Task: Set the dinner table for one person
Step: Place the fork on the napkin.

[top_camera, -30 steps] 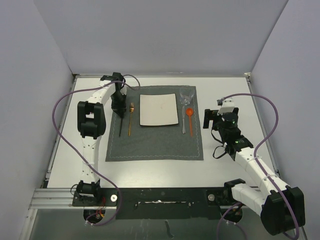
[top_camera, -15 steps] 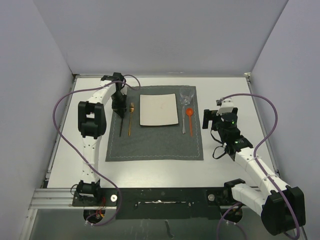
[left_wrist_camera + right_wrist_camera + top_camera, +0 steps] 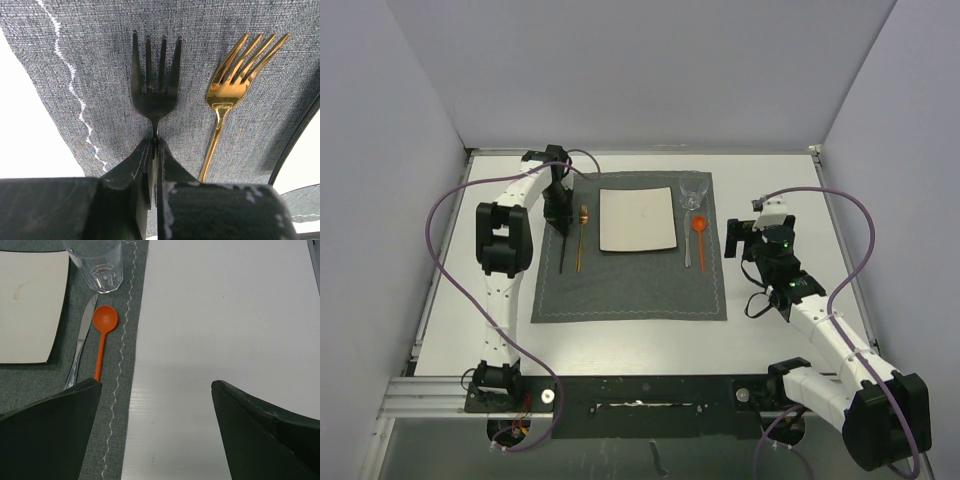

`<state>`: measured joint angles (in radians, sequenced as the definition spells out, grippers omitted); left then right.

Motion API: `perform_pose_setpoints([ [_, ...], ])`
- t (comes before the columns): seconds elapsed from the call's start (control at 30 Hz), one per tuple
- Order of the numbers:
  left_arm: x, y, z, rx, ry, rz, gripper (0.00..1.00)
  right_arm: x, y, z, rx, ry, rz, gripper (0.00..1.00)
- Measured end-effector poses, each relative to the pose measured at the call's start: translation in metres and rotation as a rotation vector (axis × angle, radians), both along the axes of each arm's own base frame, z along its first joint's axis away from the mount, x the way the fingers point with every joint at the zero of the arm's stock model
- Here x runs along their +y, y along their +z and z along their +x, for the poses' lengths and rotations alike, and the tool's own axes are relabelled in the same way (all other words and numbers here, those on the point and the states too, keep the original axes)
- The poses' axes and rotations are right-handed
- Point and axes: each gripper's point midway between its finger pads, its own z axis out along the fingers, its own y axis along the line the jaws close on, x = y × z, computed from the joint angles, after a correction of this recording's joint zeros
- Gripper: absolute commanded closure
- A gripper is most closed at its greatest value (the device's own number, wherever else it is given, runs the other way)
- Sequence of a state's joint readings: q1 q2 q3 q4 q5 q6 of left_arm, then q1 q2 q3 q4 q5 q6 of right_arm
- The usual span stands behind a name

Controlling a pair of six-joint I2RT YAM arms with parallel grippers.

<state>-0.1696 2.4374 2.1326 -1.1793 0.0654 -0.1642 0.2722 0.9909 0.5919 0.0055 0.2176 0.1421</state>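
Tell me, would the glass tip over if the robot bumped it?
Probably not easily: the glass looks like a wide tumbler, upright on the placemat. Its smooth clear wall may be slippery to grasp. It likely breaks if knocked hard.

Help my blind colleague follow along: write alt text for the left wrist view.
The left gripper is shut on the neck of a black fork, tines pointing away over the dark grey placemat. A gold fork lies just to its right, not touching it; the white table shows at far left.

Left fingers (image 3: 134,167) pinched tight together; right fingers (image 3: 45,435) spread wide apart.
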Motion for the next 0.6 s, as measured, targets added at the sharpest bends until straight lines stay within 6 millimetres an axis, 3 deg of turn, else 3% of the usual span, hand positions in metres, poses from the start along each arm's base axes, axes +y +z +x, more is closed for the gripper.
perform_pose_setpoints([
  [0.13, 0.0, 0.0, 0.0, 0.001, 0.005, 0.0, 0.97, 0.001, 0.0, 0.0, 0.0, 0.004, 0.0, 0.02],
  [0.2, 0.0, 0.0, 0.0, 0.001, 0.008, 0.001, 0.82, 0.001, 0.0, 0.0, 0.0, 0.004, 0.0, 0.02],
  [0.37, -0.002, -0.001, 0.0, 0.002, 0.018, -0.004, 0.64, 0.002, 0.0, 0.0, 0.0, 0.005, 0.0, 0.02],
  [0.47, -0.005, -0.001, 0.0, 0.002, 0.012, -0.007, 0.47, 0.002, 0.0, 0.0, 0.001, 0.005, 0.0, 0.02],
  [0.6, -0.011, 0.0, -0.001, 0.004, 0.013, -0.022, 0.11, 0.002, 0.0, 0.0, 0.001, 0.005, 0.0, 0.02],
])
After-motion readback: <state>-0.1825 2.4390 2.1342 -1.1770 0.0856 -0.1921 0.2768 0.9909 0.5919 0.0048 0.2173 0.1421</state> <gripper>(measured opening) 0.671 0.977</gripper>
